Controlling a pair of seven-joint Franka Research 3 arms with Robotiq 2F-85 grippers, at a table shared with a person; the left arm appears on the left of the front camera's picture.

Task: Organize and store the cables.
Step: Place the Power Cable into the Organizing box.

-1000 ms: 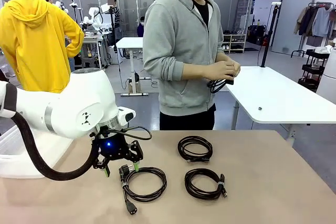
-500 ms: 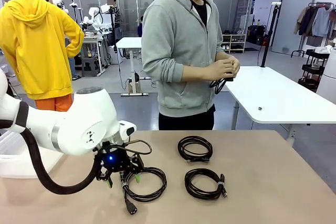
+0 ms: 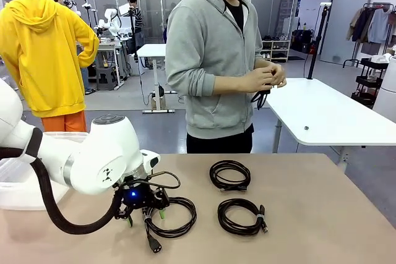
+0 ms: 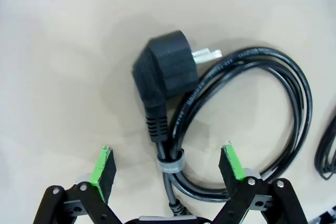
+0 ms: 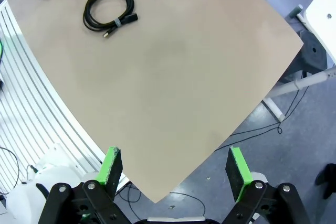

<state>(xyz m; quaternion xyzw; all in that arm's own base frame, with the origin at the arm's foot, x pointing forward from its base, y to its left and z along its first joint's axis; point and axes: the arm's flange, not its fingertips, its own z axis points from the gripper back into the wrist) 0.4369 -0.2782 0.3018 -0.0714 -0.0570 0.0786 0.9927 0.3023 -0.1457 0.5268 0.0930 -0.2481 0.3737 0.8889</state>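
Left gripper (image 3: 145,216) (image 4: 167,153): you had it low over the plug cable, fingers spread, one on either side of its banded neck, pads clear of the cord.
Plug cable (image 3: 193,217) (image 4: 165,69): lay coiled on the table (image 3: 322,214), its angled plug just ahead of your fingers.
Second cable (image 3: 212,175): beyond the plug cable, to its right.
Third cable (image 3: 221,217): near the plug cable, on its right.
Person's hands (image 3: 266,78): well beyond the plug cable, holding another black cable (image 3: 255,98).
Right gripper (image 5: 173,156): fingers wide apart, holding nothing, well apart from the plug cable.
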